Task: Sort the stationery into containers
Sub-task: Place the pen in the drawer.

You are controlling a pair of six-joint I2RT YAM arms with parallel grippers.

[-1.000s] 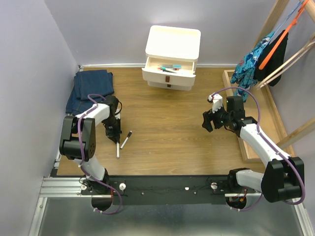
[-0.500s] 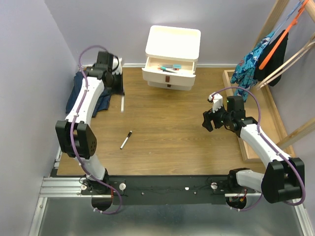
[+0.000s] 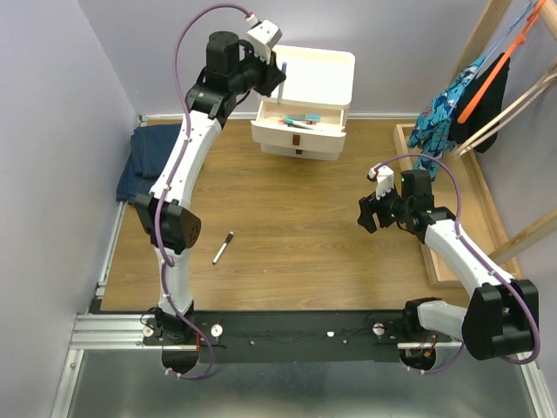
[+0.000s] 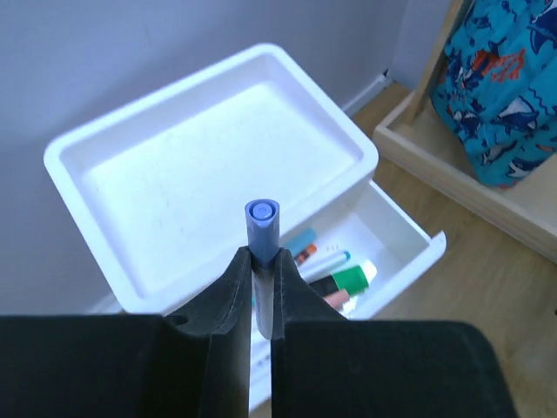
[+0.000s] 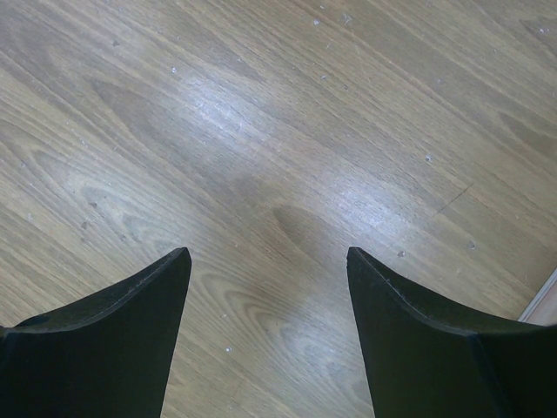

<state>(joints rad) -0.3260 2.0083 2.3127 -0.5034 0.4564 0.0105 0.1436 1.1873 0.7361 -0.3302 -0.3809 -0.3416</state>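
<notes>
Left gripper (image 4: 261,266) is clenched on a blue-capped pen (image 4: 262,222), up over the cabinet (image 4: 113,165) at the bench's (image 3: 287,209) far edge. The pen's lower shaft hangs free below the fingers. The top drawer (image 4: 409,248) is open, its markers (image 4: 352,277) partly blocked from view. Right gripper (image 5: 268,257) is spread wide, holding nothing, above bare wood toward the right edge. A black pen (image 3: 223,247) lies toward the near left corner.

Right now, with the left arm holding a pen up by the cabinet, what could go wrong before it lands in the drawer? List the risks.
1. The pen hangs upright by the edge of the cabinet's recessed top; released here, it might land there instead of in the open drawer.
2. The left fingers pinch only a short stretch below the cap, so it could swivel or slip.
3. Dropped end-first, it may bounce off the markers already inside.
</notes>
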